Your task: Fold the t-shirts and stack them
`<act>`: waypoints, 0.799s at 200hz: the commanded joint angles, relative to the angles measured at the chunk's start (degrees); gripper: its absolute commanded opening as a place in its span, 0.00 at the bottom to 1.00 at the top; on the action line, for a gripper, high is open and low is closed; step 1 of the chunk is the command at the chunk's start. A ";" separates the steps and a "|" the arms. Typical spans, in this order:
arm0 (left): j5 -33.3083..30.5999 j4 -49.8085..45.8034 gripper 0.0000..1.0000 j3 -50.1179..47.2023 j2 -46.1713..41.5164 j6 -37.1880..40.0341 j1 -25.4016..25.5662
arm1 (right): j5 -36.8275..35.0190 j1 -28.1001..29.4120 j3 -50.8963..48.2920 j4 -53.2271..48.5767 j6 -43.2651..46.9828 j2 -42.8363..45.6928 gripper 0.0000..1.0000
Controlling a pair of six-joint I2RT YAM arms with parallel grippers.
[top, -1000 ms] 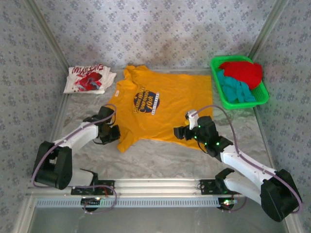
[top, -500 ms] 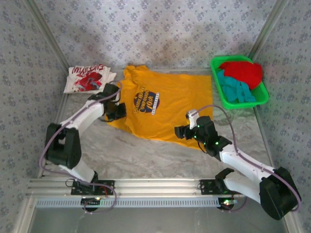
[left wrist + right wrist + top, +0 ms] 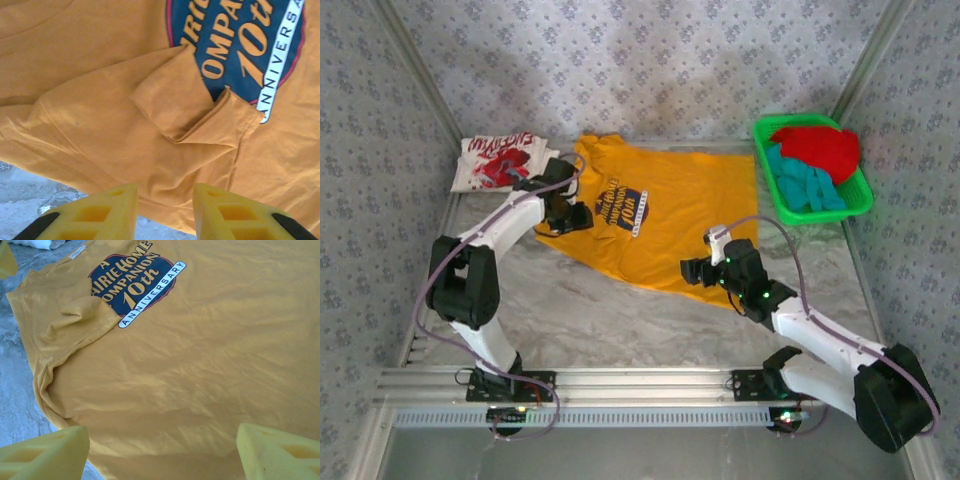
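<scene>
Task item: yellow-orange t-shirt (image 3: 670, 215), spread print-side up on the desk (image 3: 620, 320), in the middle between the two arms.
Other tees: white t-shirt (image 3: 503, 162) with red graphic lies folded at the far left, just beside the spread shirt's collar. Red t-shirt (image 3: 820, 148) and teal t-shirt (image 3: 805, 185) lie bunched in the green basket (image 3: 865, 195) at the far right.
Orientation: collar points to the far left and the hem to the near right. The long axis runs on that diagonal across the desk.
Sleeve: the sleeve (image 3: 190, 105) on the left arm's side lies turned inward, its cuff overlapping the edge of the dark blue chest print (image 3: 622, 208).
Left gripper (image 3: 162, 200): poised over the folded side of the shirt. Jaws stand narrowly apart with nothing between them.
Right gripper (image 3: 162, 440): low over the hem area. Jaws are wide and hold nothing.
Handling: judged light, soft and limp. The cloth drapes, wrinkles easily and holds no shape when lifted. It is not fragile, and is likely to drag on the desk rather than slide cleanly.
Grasp points: pinch a hem corner or side seam edge where a free edge is exposed. A flat mid-panel pinch risks gathering both layers.
Risk: lifting one corner alone may pull the laid sleeve off the print.
</scene>
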State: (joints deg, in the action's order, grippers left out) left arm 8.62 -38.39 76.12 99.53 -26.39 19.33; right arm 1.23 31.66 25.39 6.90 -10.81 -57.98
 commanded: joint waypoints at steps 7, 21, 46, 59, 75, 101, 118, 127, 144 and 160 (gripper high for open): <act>3.92 3.34 0.42 -1.61 1.47 -0.63 0.65 | -0.59 0.20 1.84 1.19 1.05 -2.69 0.80; 4.69 4.34 0.43 -0.49 4.02 -0.50 0.99 | -0.62 0.25 2.01 1.77 0.88 -3.25 0.80; 6.81 6.28 0.49 2.58 8.15 -0.68 1.64 | -1.04 0.25 2.20 1.60 0.79 -3.55 0.80; 6.87 6.34 0.49 4.73 10.33 -0.30 2.19 | -1.30 0.33 2.14 1.12 0.79 -3.24 0.80; 6.96 6.14 0.48 6.77 13.03 0.11 2.38 | -2.03 0.33 1.87 0.93 0.70 -2.41 0.80; 6.33 5.64 0.47 8.60 15.75 0.04 2.20 | -2.81 0.40 1.33 0.46 0.68 -0.47 0.80; 6.16 5.93 0.35 8.19 15.67 -0.23 2.20 | -3.40 0.34 1.24 -0.34 1.05 0.55 0.80; 5.79 6.45 0.28 7.51 15.16 -0.39 2.20 | -3.77 0.28 1.07 -0.64 1.27 0.97 0.80; 4.92 6.97 0.11 6.90 14.38 -0.50 2.20 | -4.30 0.26 0.56 -0.35 1.40 1.37 0.80; 4.51 7.22 0.00 6.65 13.71 -0.59 2.20 | -4.02 0.30 0.28 0.16 1.40 1.25 0.81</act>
State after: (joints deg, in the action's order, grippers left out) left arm 13.89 -31.94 82.83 114.91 -27.18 21.45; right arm -1.41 31.66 25.78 7.53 -10.59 -57.43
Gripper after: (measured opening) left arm 0.039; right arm 0.804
